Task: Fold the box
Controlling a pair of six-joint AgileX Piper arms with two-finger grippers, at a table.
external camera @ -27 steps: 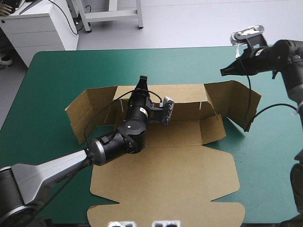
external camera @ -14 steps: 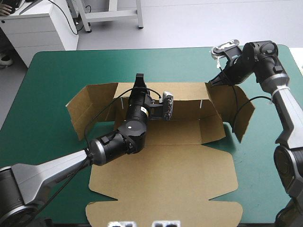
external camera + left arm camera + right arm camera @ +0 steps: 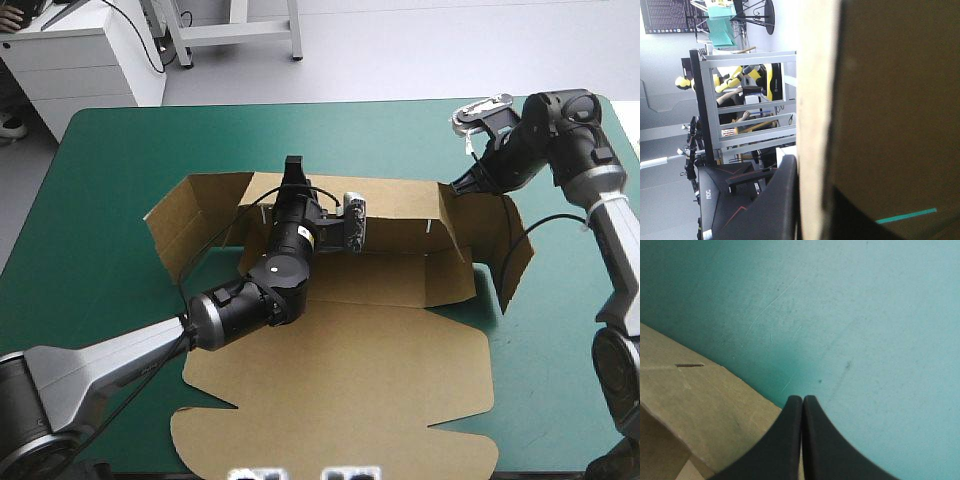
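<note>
The brown box (image 3: 350, 350) lies in the middle of the teal-green table with its lid flat toward the near edge. Its back wall (image 3: 400, 215) is raised, and the left flap (image 3: 190, 215) and right flap (image 3: 490, 230) stand up at angles. My left gripper (image 3: 295, 168) is shut on the top edge of the back wall. In the left wrist view the board's pale edge (image 3: 812, 100) runs up from the gripper (image 3: 812, 167), with a black finger (image 3: 770, 205) on each side of it. My right gripper (image 3: 458, 187) is shut, its tip against the right flap's far corner. In the right wrist view the gripper (image 3: 802, 399) meets in one arch above the board (image 3: 700, 400).
Bare teal-green cover (image 3: 130, 160) lies beyond and to the left of the box, and a strip (image 3: 560, 330) to its right. The right arm's elbow (image 3: 570, 120) rises near the table's far right corner.
My right gripper came down and leftward from the far right onto the right flap's corner; the flap now stands steeper. The lid's near edge has shifted left. The left gripper keeps its hold.
</note>
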